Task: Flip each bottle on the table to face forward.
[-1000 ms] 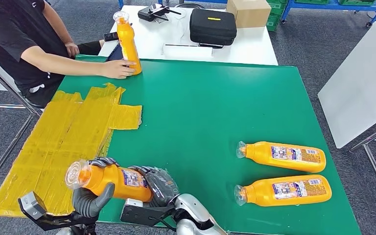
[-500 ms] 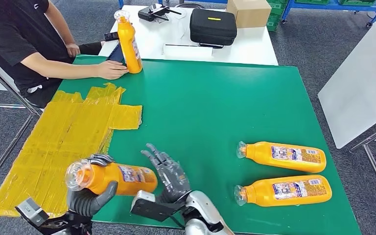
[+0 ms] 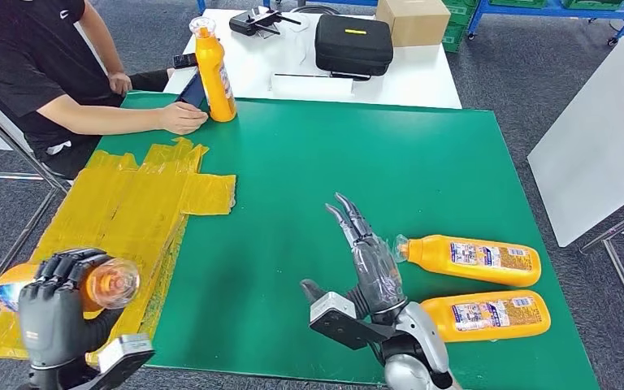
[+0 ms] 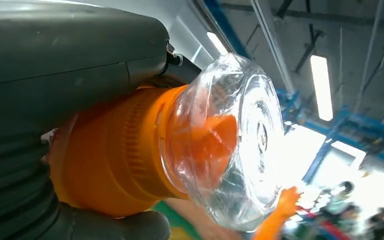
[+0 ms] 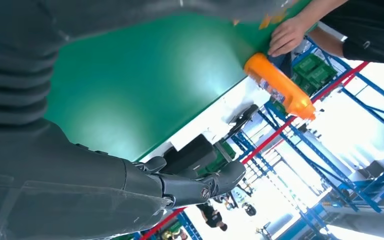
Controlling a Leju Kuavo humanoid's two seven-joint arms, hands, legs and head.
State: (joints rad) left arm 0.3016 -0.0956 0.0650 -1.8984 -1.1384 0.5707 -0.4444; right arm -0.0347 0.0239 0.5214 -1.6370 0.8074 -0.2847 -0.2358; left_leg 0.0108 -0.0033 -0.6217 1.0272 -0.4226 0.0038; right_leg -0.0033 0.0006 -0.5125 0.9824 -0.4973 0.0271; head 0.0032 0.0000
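Orange bottle (image 3: 89, 284) gripped in left hand (image 3: 53, 313) off the table's near-left corner, above the yellow sheet (image 3: 118, 236); fingers wrapped over the body, thumb below, clear cap (image 4: 230, 145) poking out past them. Long axis roughly level, cap end toward the table, base out to the left. Right hand (image 3: 370, 264) released, fingers straight and spread, hovering over the green table (image 3: 317, 179), holding nothing, palm just beside the cap of the farther lying bottle (image 3: 467, 258). Nearer lying bottle (image 3: 471, 315) parallel to it, both flat, caps toward the left, labels up. Upright bottle (image 3: 214, 69) at the far-left edge, cap up, person's hand (image 3: 180, 118) touching its base.
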